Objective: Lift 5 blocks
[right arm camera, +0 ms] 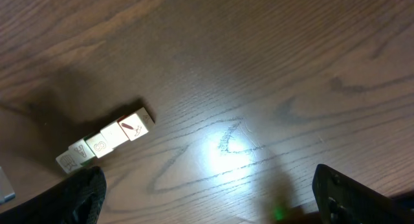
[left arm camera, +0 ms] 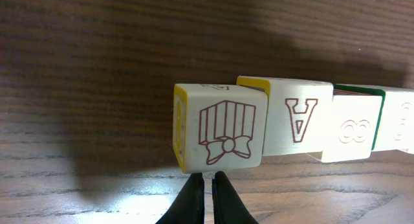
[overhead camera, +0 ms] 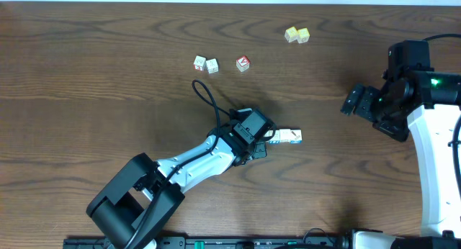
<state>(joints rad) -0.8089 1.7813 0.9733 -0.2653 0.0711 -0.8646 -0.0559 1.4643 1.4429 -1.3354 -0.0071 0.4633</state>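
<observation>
Item one: the row of blocks (overhead camera: 287,137), white printed cubes set face to face in one straight line on the table (overhead camera: 86,76), just right of centre. In the overhead view its long axis runs left to right. In my right wrist view the same line slants from lower left up to upper right. In the left wrist view I count a gift-box face (left arm camera: 223,130) on the near end cube, then an inverted letter A (left arm camera: 301,119), then a figure 8 (left arm camera: 354,130), and a fourth cube cut off by the frame edge. Item two: left hand (left arm camera: 207,188), clenched with nothing between its fingers, its tips just at the gift-box end of the row, beside the near long side. Item three: right hand (overhead camera: 351,103), released, fingers spread wide, well apart from the row at the table's right side. Item four: two loose white cubes (overhead camera: 205,64), a red-faced cube (overhead camera: 243,62) and two pale yellow cubes (overhead camera: 297,35), all toward the far edge.
</observation>
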